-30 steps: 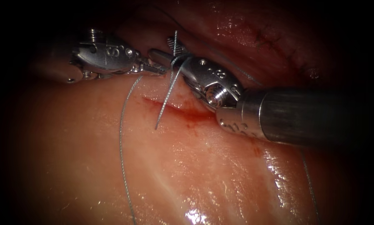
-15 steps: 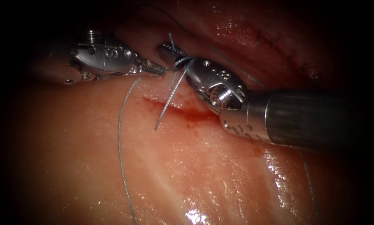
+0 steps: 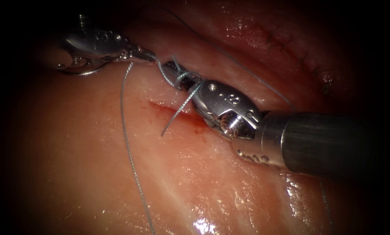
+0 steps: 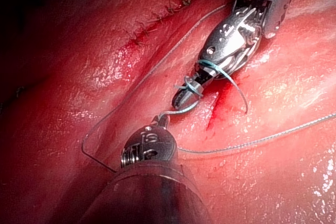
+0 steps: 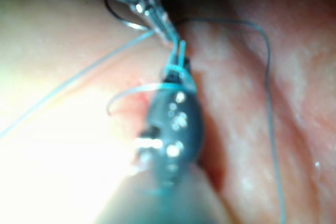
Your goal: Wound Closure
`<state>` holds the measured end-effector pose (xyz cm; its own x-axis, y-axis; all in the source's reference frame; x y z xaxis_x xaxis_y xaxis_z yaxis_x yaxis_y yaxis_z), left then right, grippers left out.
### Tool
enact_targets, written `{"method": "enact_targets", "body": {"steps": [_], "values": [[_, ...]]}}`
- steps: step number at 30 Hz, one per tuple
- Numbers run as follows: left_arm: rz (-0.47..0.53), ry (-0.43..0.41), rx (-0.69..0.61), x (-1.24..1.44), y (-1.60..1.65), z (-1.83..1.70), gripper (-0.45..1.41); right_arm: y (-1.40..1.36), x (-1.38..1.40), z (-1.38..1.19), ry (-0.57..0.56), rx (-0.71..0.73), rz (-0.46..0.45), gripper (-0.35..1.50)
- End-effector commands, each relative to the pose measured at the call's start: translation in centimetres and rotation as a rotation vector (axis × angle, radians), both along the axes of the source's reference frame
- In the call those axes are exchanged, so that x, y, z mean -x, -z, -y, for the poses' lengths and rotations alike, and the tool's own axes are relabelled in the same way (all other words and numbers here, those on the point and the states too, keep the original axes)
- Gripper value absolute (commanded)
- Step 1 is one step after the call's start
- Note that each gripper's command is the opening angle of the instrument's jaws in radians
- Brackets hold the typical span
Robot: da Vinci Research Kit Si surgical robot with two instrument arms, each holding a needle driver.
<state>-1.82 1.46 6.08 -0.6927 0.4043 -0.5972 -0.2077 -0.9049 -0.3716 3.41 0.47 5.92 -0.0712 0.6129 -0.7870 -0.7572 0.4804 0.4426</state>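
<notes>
Thread (image 3: 124, 130) in both hands; needle partly in view, holds unclear.

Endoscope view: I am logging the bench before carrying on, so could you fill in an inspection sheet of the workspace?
Surface: wet pale pink pork-belly tissue; short cut with red fluid.
Job's things: blue-grey thread trails over the tissue left of the cut, and a short tail ends at the cut. A thin dark curve beside the left tool, possibly the needle, sits at that tool's jaws, apparently held by it.
Clutter: nothing seen.
Grippers: steel left tool shut on the thread; steel right tool has thread wound round its tip, grip unclear.
Cables: nothing seen.
Surroundings: older stitched line beyond the cut.
</notes>
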Motion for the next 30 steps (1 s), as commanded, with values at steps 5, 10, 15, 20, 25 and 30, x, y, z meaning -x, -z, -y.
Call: {"method": "enact_targets", "body": {"steps": [5,10,15,20,25,30], "values": [[-0.018,0.001,-0.016,0.03,-0.19,-0.08,-0.45,0.12,-0.47,0.49,-0.074,0.029,0.039,-0.35],[-0.015,0.003,-0.038,0.00,-0.12,-0.34,-0.45,0.28,-0.84,0.74,-0.050,-0.029,0.125,-0.35],[-0.024,0.009,-0.052,-0.04,-0.03,-0.58,-0.45,0.31,-0.81,0.79,-0.076,-0.051,0.173,-0.35],[-0.036,0.014,-0.058,-0.08,0.02,-0.76,-0.45,0.33,-0.72,0.89,-0.080,-0.059,0.201,-0.35],[-0.043,0.022,-0.065,-0.11,0.06,-0.96,-0.45,0.32,-0.61,0.98,-0.062,-0.070,0.211,-0.35],[-0.041,0.035,-0.067,-0.12,0.02,-1.12,-0.45,0.30,-0.53,0.97,-0.061,-0.076,0.220,-0.35]]}}
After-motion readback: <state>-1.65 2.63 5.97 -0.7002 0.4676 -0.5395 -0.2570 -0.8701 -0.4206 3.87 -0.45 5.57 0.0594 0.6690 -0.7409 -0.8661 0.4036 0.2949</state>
